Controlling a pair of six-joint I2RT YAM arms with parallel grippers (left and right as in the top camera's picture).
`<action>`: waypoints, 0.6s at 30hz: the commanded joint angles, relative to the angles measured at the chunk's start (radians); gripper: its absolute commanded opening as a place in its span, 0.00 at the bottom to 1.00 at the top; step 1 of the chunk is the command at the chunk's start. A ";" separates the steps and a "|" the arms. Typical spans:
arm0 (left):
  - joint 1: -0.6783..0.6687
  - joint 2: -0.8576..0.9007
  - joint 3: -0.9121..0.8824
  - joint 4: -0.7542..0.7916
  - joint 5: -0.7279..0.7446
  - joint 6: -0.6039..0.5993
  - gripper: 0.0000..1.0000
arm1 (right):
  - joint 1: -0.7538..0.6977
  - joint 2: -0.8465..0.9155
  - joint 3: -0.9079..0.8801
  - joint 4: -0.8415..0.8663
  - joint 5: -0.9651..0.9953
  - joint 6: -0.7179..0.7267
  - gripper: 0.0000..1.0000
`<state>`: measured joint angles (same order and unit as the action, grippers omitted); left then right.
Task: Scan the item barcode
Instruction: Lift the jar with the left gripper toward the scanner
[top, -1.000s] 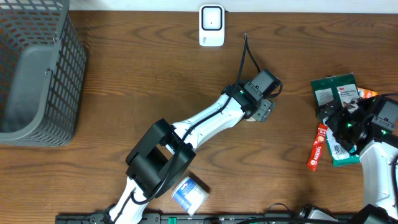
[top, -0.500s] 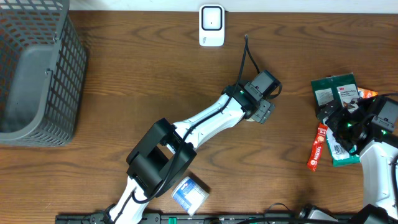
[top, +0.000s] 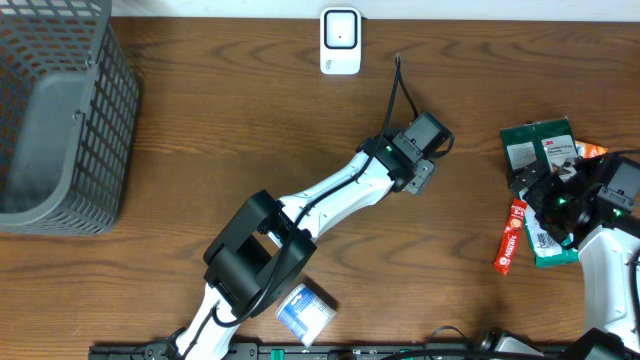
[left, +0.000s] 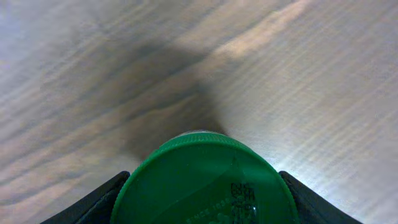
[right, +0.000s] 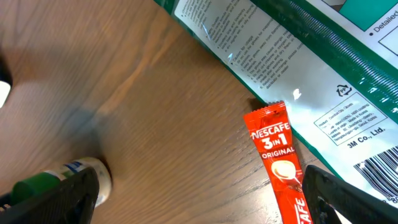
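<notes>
Roughly at the middle of the table (top: 220, 120), a little toward 1 o'clock, the left pincer (top: 418, 178) hangs over a small bottle (right: 81, 177) and hides it from the overhead camera. Its wrist view fills with the bottle's green cap (left: 202, 177), and a dark finger (left: 99, 202) sits close against the cap at 9 o'clock with its twin at 3 o'clock. The jaws stand partly apart around the cap; whether they press on it I cannot tell. From the right wrist the same bottle shows a white body with a blue label, half hidden behind a finger.

The white barcode scanner (top: 340, 40) stands at the 12 o'clock edge, well apart from the bottle. A grey mesh basket (top: 110, 120) occupies 10 o'clock.

Over at 3 o'clock the right pincer (right: 202, 198) is spread wide and holds nothing, above a red Nescafé 3in1 sachet (right: 277, 149) lying just beside a green 3M packet (right: 298, 56). A blue-and-white pack (top: 305, 310) lies at 6 o'clock.
</notes>
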<state>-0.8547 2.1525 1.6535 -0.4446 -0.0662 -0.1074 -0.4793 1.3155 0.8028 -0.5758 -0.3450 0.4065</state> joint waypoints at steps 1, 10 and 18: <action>-0.002 -0.050 -0.013 0.003 -0.123 0.035 0.65 | -0.011 0.002 0.005 -0.001 -0.011 0.004 0.99; -0.002 -0.124 -0.013 0.067 -0.336 0.202 0.65 | -0.011 0.002 0.005 0.000 -0.011 0.004 0.99; -0.001 -0.127 -0.013 0.219 -0.561 0.411 0.65 | -0.011 0.002 0.005 0.000 -0.011 0.004 0.99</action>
<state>-0.8547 2.0590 1.6417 -0.2604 -0.4828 0.1864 -0.4797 1.3151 0.8028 -0.5758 -0.3450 0.4065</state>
